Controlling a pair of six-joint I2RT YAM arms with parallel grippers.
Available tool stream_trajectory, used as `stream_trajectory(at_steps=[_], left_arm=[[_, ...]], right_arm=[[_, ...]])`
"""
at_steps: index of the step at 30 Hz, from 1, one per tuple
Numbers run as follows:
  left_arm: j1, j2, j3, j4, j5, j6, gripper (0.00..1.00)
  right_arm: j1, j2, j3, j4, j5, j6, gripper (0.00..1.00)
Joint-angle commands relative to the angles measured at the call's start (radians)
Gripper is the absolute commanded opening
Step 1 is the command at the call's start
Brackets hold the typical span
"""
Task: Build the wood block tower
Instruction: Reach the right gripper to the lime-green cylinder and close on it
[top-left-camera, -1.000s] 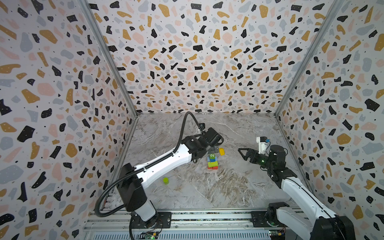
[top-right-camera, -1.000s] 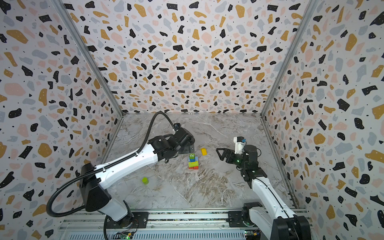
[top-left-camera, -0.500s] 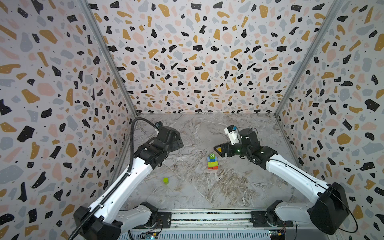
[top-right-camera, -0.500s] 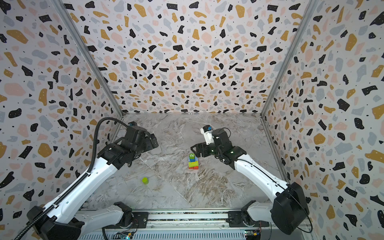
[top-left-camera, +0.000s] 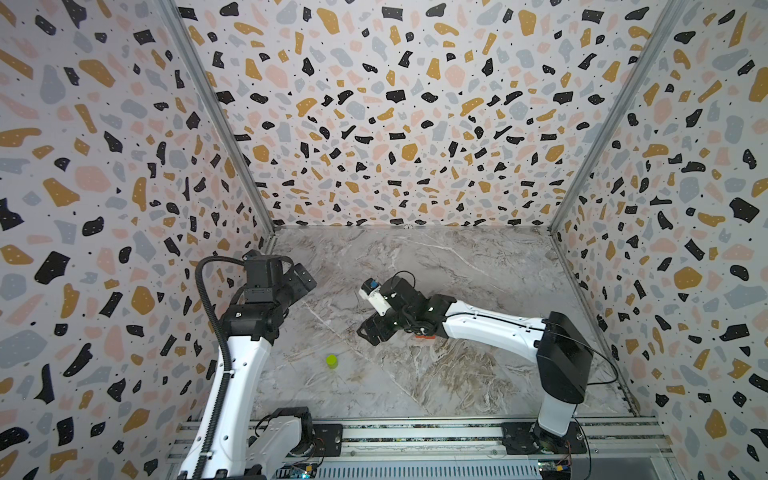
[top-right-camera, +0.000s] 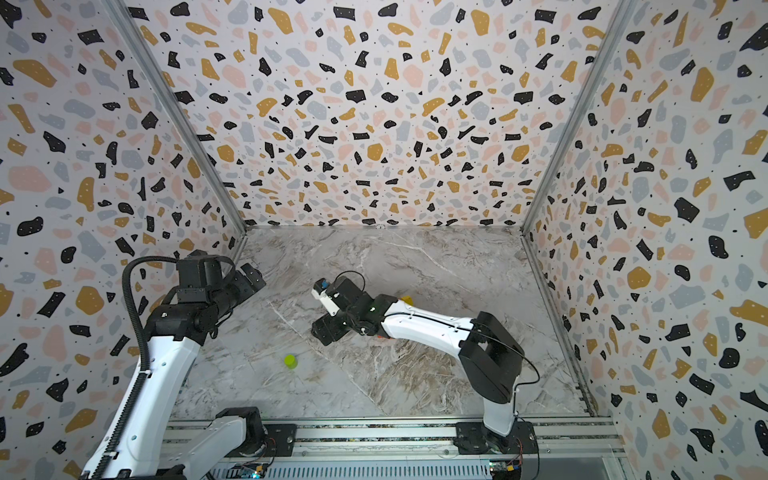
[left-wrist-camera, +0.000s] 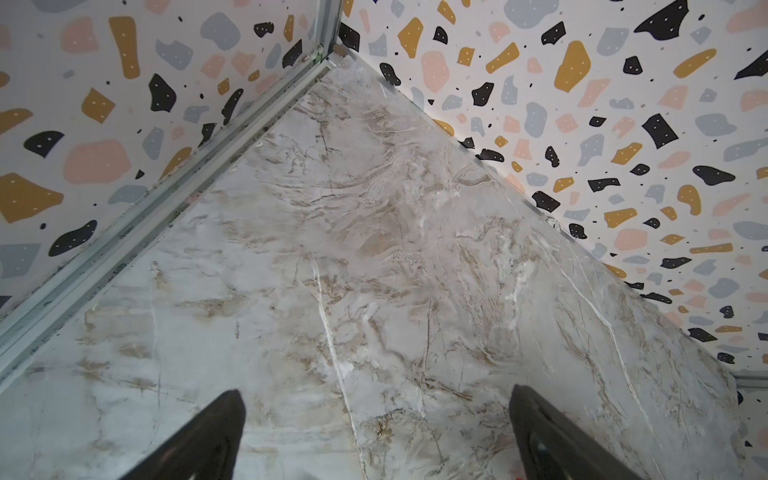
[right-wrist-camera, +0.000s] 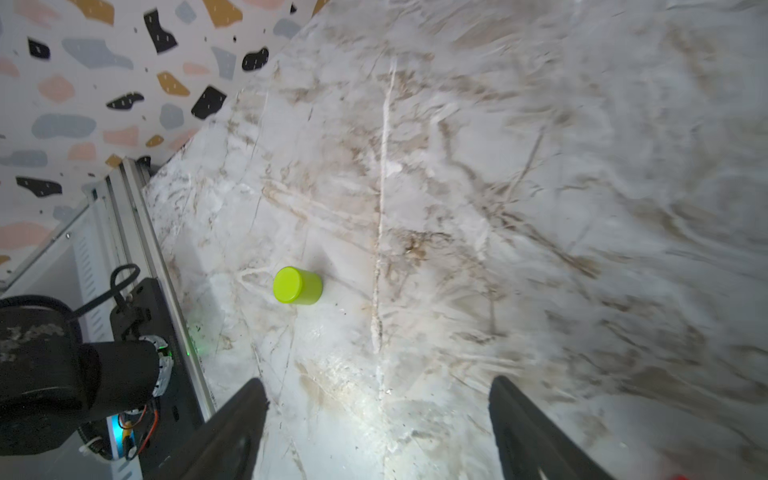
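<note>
While the left hand (left-wrist-camera: 376, 392), spread, sees only table (left-wrist-camera: 374, 249), the right hand (right-wrist-camera: 377, 382), spread, sees the lime cylinder (right-wrist-camera: 297, 286).

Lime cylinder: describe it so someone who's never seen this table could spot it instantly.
On the marble tabletop, look toward the front edge, nearer the left arm than the right arm. A small lime cylinder stands there alone on bare marble. It is the only round, bright green piece in view, touching nothing.

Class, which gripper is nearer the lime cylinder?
Right. The right gripper hangs just beyond the lime cylinder; the left gripper is raised much farther back, to its left.
</note>
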Motion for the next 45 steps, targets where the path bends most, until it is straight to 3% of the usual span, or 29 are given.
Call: stream_trajectory(at_steps=[1,10,20,40,45], left_arm=[[0.041,-0.038,-0.043,0.049,0.002,0.01,1.0],[0.085,-0.079,-0.158,0.123,0.009,0.001,1.0],[0.088,-0.084,-0.145,0.113,-0.02,0.01,1.0],[0.089,-0.085,-0.152,0.116,0.008,0.009,1.0],[0.088,-0.084,-0.152,0.116,0.015,0.008,1.0]], right_arm=[[0.041,0.049,0.065,0.019,0.005,-0.015,0.85],[0.129,0.204,0.189,0.041,0.003,-0.032,0.88],[0.171,0.318,0.261,0.065,0.006,-0.021,0.85],[0.176,0.42,0.351,0.027,0.029,-0.016,0.47],[0.178,0.42,0.351,0.018,0.028,-0.018,0.44]])
